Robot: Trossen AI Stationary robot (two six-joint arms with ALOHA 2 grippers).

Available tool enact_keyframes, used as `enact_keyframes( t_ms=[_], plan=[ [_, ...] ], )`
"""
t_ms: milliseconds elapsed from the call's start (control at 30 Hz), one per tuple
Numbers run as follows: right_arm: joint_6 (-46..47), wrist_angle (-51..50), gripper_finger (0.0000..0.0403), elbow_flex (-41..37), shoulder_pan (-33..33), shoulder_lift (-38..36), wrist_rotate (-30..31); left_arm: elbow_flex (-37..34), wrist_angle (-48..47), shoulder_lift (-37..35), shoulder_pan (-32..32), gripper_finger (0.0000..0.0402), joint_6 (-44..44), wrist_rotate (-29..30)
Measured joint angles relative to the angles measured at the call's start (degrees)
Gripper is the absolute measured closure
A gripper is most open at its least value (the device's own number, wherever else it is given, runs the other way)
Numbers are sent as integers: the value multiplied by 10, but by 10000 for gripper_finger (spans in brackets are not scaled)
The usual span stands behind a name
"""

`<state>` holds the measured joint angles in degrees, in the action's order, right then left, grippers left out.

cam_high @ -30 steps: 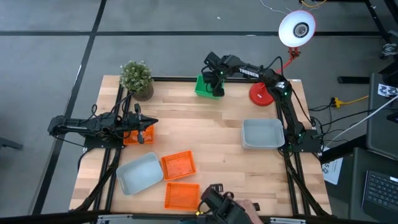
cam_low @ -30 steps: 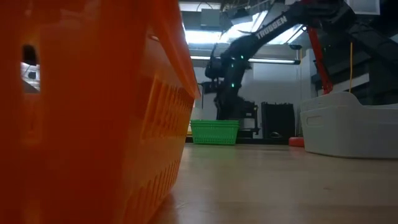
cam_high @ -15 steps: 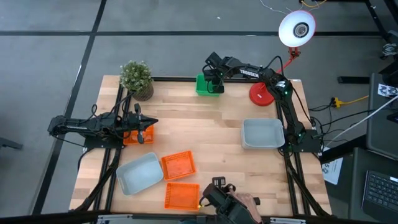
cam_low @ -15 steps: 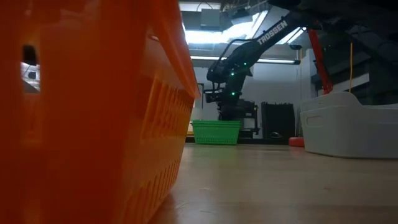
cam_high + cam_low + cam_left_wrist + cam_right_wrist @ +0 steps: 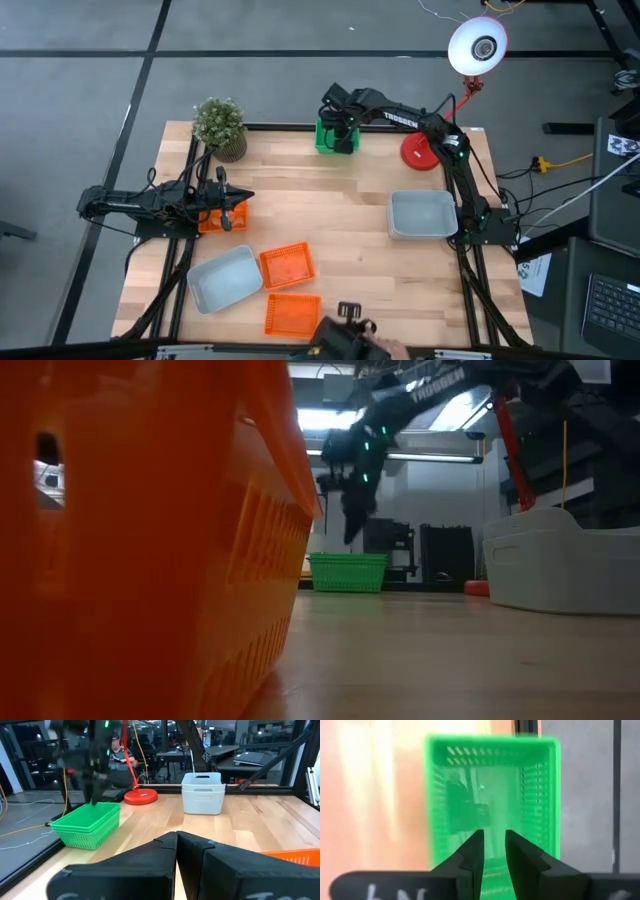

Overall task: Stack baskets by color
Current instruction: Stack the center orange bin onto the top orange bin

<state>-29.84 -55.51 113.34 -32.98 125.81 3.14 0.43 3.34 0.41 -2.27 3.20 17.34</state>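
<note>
A green basket (image 5: 335,136) rests flat on its bottom at the table's far edge; it also shows in the low view (image 5: 348,572) and the left wrist view (image 5: 90,825). My right gripper (image 5: 495,837) hangs above it, pointing steeply down, open by a narrow gap with nothing between its fingers. Three orange baskets (image 5: 287,265) (image 5: 292,312) (image 5: 215,218) and two grey baskets (image 5: 225,278) (image 5: 422,214) lie on the table. My left gripper (image 5: 176,837) is shut and held level at the left, above the third orange basket.
A potted plant (image 5: 220,125) stands at the far left corner and a red lamp base (image 5: 421,150) at the far right. A dark device with a person's hand (image 5: 345,335) shows at the near edge. Bare wood (image 5: 330,210) lies mid-table.
My right gripper has risen out of the green basket, shifted a little toward the table's left edge and rolled at the wrist. The green basket stays on the table. The person's hand at the near edge has drawn back.
</note>
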Motion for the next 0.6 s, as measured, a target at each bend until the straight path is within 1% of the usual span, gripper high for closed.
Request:
enact_keyframes(
  t_ms=[167, 200, 267, 333, 433, 533, 600],
  plan=[
    [154, -138, 324, 82, 51, -24, -1, 0, 0, 0, 0, 401, -2, -6],
    [177, -165, 324, 89, 64, -34, 2, 0, 0, 0, 0, 401, -7, -15],
    [190, -187, 327, 83, 95, -58, 3, 0, -2, 0, 0, 401, -18, -41],
    [192, -193, 331, 67, 124, -85, 2, 0, -3, 0, 0, 401, -20, -57],
    [198, -198, 338, 24, 165, -135, 1, 0, -2, 0, 0, 401, -20, -59],
    [215, -195, 344, -45, 198, -193, 3, 0, -2, 0, 0, 401, -21, -60],
    [227, -166, 346, -108, 215, -236, 2, 0, -2, 0, 0, 401, -21, -61]
  ],
)
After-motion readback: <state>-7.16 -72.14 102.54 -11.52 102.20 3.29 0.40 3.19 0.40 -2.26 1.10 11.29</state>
